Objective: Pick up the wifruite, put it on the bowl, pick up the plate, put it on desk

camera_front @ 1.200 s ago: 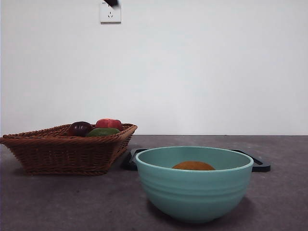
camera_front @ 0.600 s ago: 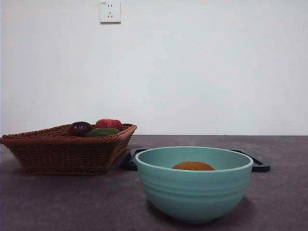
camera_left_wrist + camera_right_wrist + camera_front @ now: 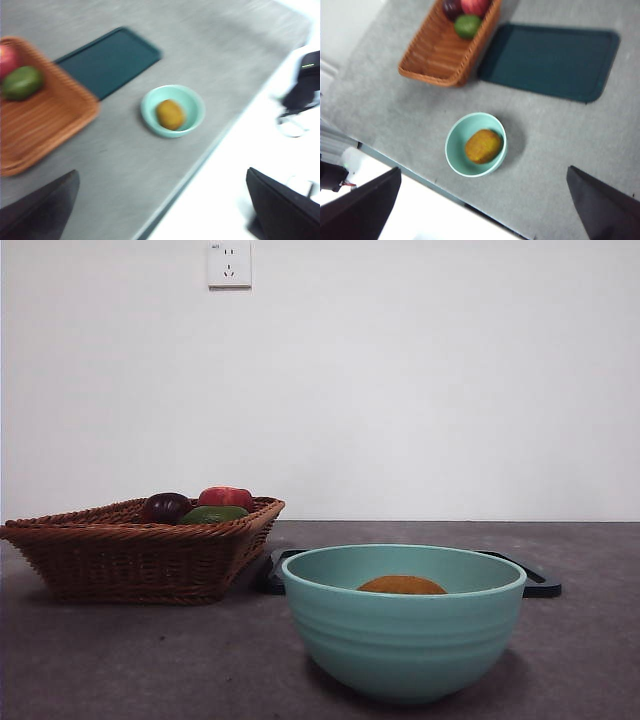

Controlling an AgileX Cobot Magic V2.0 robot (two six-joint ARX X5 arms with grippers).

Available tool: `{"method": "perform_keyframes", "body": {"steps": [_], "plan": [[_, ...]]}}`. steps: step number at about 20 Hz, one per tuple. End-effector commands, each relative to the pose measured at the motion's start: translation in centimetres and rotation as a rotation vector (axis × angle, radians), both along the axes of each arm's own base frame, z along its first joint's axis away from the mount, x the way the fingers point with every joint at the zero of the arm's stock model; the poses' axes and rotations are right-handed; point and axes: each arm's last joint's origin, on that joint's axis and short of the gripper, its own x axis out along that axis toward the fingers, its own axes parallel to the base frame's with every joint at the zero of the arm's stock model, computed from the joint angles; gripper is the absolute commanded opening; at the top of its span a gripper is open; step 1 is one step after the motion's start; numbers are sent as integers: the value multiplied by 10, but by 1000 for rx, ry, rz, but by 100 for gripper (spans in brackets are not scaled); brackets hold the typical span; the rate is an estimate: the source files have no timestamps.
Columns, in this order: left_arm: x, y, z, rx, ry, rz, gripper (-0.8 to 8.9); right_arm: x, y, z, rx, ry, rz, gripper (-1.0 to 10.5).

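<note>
Front view: I see no arm here. The bowl (image 3: 403,620) stands on the desk (image 3: 150,660), near and large, with the top of the wifruite (image 3: 402,585) showing just over its rim, inside it. A dark tray (image 3: 530,580) lies flat behind the bowl, its ends sticking out on both sides. A wicker basket (image 3: 130,555) sits beside the tray, holding a dark purple fruit (image 3: 166,507), a red fruit (image 3: 226,497) and a green fruit (image 3: 213,514). A wall socket (image 3: 229,264) is high on the wall.

Left wrist view, blurred: my left gripper (image 3: 162,205) is high over the desk's edge, jaws spread wide, nothing between them. The bowl (image 3: 195,102) is well below and ahead of the claw, the wifruite (image 3: 170,114) lying in it. The tray (image 3: 107,62) is farther out past the bowl, the basket (image 3: 45,120) touching or just beside the tray's corner; I cannot tell which. The green fruit (image 3: 21,82) and red fruit (image 3: 7,57) are in the basket.

Right wrist view: my right gripper (image 3: 482,205) is also high up, jaws wide apart, empty. The bowl (image 3: 457,145) sits on the desk (image 3: 555,145) straight ahead of the claw and well below, the wifruite (image 3: 483,146) resting inside. Beyond the bowl lie the tray (image 3: 550,60) and the basket (image 3: 437,57) side by side, with the purple fruit (image 3: 451,7), red fruit (image 3: 476,6) and green fruit (image 3: 467,26) clustered at the basket's far end.
</note>
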Motion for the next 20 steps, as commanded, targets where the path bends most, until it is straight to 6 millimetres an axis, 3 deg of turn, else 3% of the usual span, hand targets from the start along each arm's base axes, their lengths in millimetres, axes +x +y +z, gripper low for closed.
{"method": "perform_keyframes", "body": {"steps": [1, 7, 11, 18, 20], "plan": [[-4, 3, -1, -63, 9, -42, 535, 12, 4, -1, -15, 75, 27, 614], [-9, 12, -3, -92, -9, -45, 535, 48, 28, -15, -133, 200, 76, 613], [-14, 16, -4, -111, 18, -100, 532, 72, 66, -29, -253, 244, 146, 613], [-14, 16, -2, -126, 11, -103, 532, 98, 136, -73, -475, 349, 270, 613], [-14, 16, -1, -129, 9, -103, 532, 104, 145, -84, -521, 374, 263, 613]]}}
